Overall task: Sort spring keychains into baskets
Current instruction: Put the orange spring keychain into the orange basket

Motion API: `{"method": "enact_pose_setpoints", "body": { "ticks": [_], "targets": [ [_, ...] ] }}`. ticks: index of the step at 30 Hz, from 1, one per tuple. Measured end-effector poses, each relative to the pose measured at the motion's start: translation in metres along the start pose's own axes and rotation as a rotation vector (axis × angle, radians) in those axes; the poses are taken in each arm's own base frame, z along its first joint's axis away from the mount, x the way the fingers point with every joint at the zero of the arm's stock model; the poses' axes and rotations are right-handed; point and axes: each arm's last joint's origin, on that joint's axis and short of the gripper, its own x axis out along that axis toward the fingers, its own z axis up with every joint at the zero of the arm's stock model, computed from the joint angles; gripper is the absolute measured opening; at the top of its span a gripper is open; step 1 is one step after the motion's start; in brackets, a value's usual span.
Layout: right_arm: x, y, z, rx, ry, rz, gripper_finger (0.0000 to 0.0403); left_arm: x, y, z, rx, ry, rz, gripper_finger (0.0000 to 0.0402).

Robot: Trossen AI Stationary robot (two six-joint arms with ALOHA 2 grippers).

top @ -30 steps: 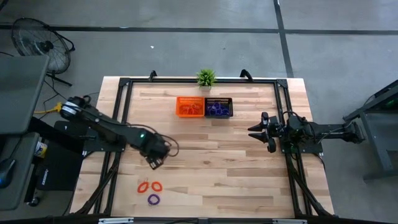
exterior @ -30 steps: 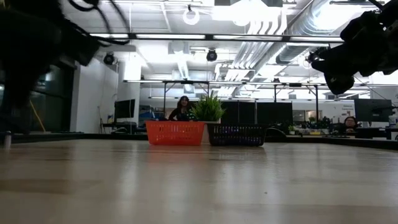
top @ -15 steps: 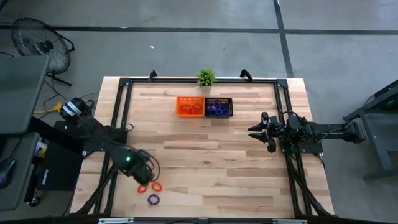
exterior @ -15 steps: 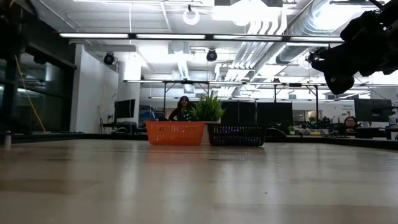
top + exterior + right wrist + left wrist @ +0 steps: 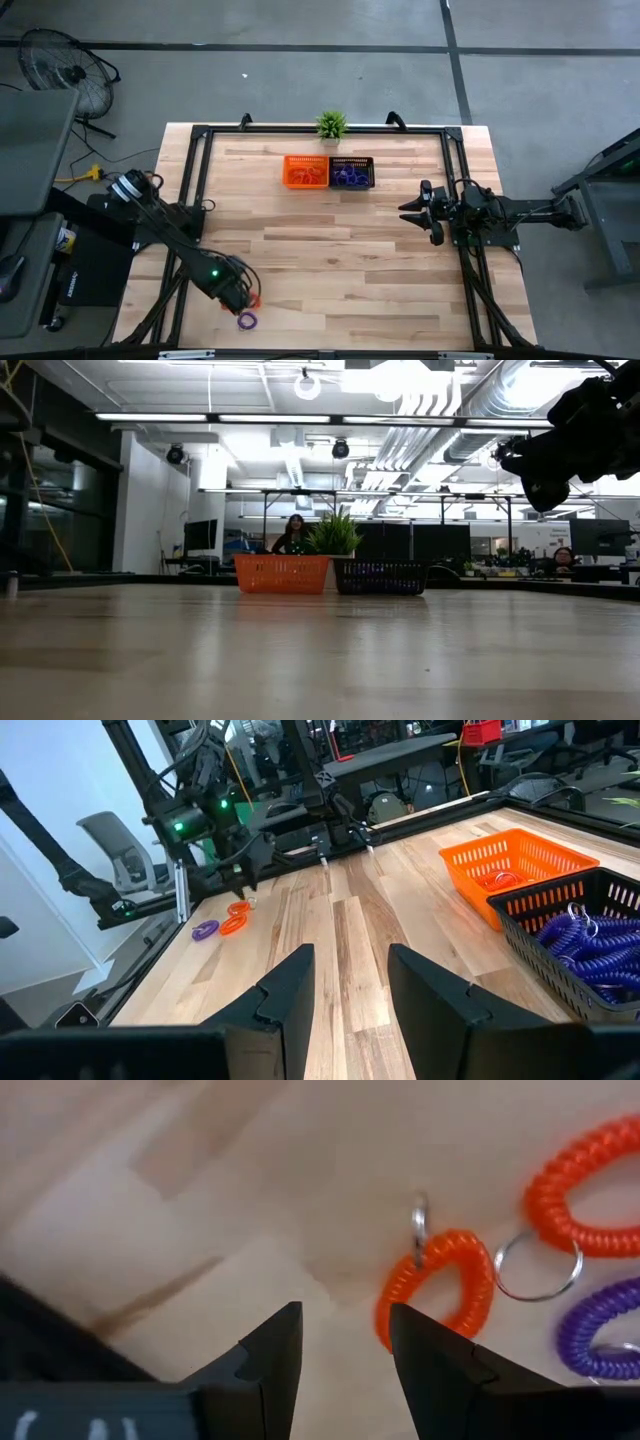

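Orange basket [image 5: 516, 868] holding orange-red coils, black basket [image 5: 588, 933] touching it, filled with purple coils, three loose spring keychains [image 5: 437, 1285] at the table's near left, left gripper [image 5: 345, 1342] spread above them, right gripper [image 5: 348, 982] spread, held aloft at right edge.

Open-plan robotics lab, exposed ceiling ducts [image 5: 520, 400]

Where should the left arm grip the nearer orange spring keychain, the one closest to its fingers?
Probably the coil's near arc, from straight above. The orange keychain lies flat on the table, so only a top-down pinch across the coil's thickness works. The left gripper hangs open beside that arc. Avoid the far side: its metal ring sits there, and the second orange keychain crowds in.
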Motion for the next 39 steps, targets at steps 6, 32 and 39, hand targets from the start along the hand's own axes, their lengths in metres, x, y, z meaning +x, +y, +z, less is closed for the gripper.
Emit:
{"method": "enact_pose_setpoints", "body": {
  "ticks": [6, 32, 39],
  "targets": [
    [0.000, 0.000, 0.000, 0.000, 0.000, 0.000, 0.0124, 0.013, -0.010, 0.001, 0.029, 0.035, -0.025, 0.0149],
    [0.000, 0.000, 0.000, 0.000, -0.001, 0.001, 0.0124, 0.032, -0.017, 0.011, 0.076, -0.009, 0.016, 0.0037],
    [0.000, 0.000, 0.000, 0.000, -0.001, 0.000, 0.0124, 0.019, -0.023, 0.016, 0.111, -0.035, 0.037, 0.0027]
  ]
}}
